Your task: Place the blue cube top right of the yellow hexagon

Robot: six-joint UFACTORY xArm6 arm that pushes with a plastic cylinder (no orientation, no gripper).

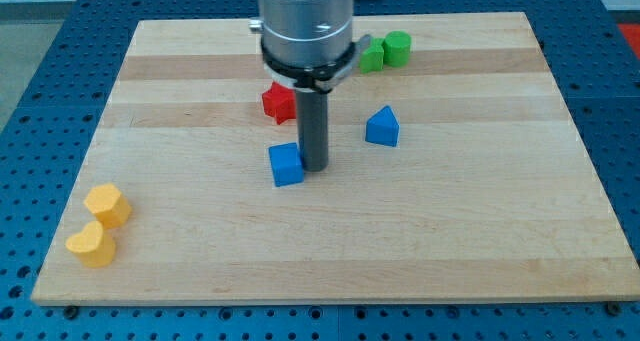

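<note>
The blue cube (286,164) sits near the board's middle. My tip (314,167) touches the cube's right side. The yellow hexagon (108,204) lies far off at the view's lower left, near the board's left edge. The cube is well to the right of and above the hexagon. The rod comes down from the arm's metal body (305,26) at the view's top.
A yellow heart-like block (91,245) lies just below the hexagon. A red star block (279,101) sits above the cube, partly behind the rod. A blue triangular block (382,127) is to the right. Two green blocks (387,51) lie near the top edge.
</note>
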